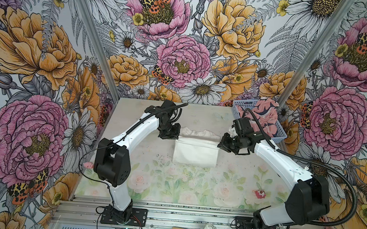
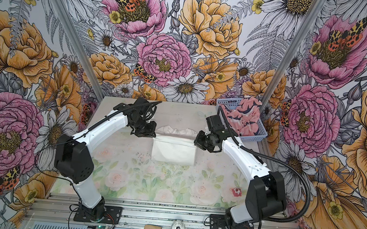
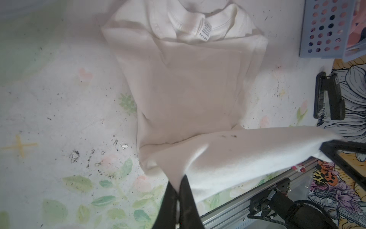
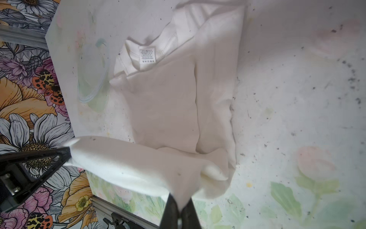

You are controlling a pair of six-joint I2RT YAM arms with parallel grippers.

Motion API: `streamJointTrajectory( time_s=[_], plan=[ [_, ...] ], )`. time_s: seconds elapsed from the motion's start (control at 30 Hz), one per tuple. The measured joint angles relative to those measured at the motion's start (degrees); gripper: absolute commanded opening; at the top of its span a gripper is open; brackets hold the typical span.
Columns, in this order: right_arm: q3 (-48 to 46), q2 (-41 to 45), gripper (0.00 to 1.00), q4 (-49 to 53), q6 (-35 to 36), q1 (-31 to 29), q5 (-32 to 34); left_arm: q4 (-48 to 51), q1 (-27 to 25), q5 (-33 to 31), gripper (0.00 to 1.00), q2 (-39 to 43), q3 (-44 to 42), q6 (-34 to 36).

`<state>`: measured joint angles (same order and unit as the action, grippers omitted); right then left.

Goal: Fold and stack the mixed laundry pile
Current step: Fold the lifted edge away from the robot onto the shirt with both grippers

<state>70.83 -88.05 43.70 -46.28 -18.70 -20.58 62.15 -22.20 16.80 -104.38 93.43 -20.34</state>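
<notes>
Gripping the lifted edge of the white T-shirt (image 1: 195,153) with left tool (image 3: 179,179) and right tool (image 4: 179,201), both clamped shut on cloth stretched between them; rest lying on tabletop (image 1: 194,185) below, sides folded in. Yet to fold and stack: pink garment (image 1: 266,120), bunched in basket (image 1: 279,137) beyond right tool.

White arms (image 1: 131,126), black joints (image 1: 112,165), corrugated cables (image 1: 305,158)

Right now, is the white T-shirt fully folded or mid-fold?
Mid-fold. The white T-shirt lies with sides folded in; the left gripper and right gripper each pinch a lifted corner, collar uncovered.
</notes>
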Motion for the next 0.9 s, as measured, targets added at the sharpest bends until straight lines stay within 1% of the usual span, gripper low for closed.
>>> streamJointTrajectory(
  time_s=[0.17,0.27,0.37,0.53,0.57,0.63,0.77,0.83,0.9],
  plan=[
    [7.65,-10.95,0.0,-2.4,3.61,2.93,-1.64,0.61,2.51,0.87,0.0,-12.52,11.26,3.04],
    [11.06,-16.26,0.0,-3.34,4.92,3.8,-2.16,1.53,3.28,0.87,0.0,-18.49,17.16,4.28],
    [13.81,-20.63,0.0,-3.96,5.92,4.46,-2.4,2.43,3.98,0.94,0.0,-23.02,21.18,5.27],
    [17.29,-26.21,0.0,-5.11,6.91,5.03,-3.39,3.58,4.98,1.31,0.0,-27.47,24.46,6.01],
    [17.73,-27.06,0.0,-5.46,6.97,5.07,-3.39,3.78,5.11,1.33,0.11,-28.15,25.14,6.03],
    [18.29,-28.3,0.01,-5.79,6.99,5.18,-3.28,4.07,5.25,1.29,0.19,-29.14,26.56,6.38],
    [19.02,-29.2,0.26,-5.73,7.8,5.77,-2.01,4.11,5.64,0.39,0.41,-29.53,29.14,6.34],
    [19.63,-29.16,0.35,-5.99,8.2,6.03,-0.9,4.07,5.95,-0.48,0.45,-29.44,30.12,6.54],
    [19.74,-28.81,0.41,-6.29,8.24,6.03,0.39,4.11,6.27,-1.6,0.47,-29.03,30.25,6.21]
  ],
)
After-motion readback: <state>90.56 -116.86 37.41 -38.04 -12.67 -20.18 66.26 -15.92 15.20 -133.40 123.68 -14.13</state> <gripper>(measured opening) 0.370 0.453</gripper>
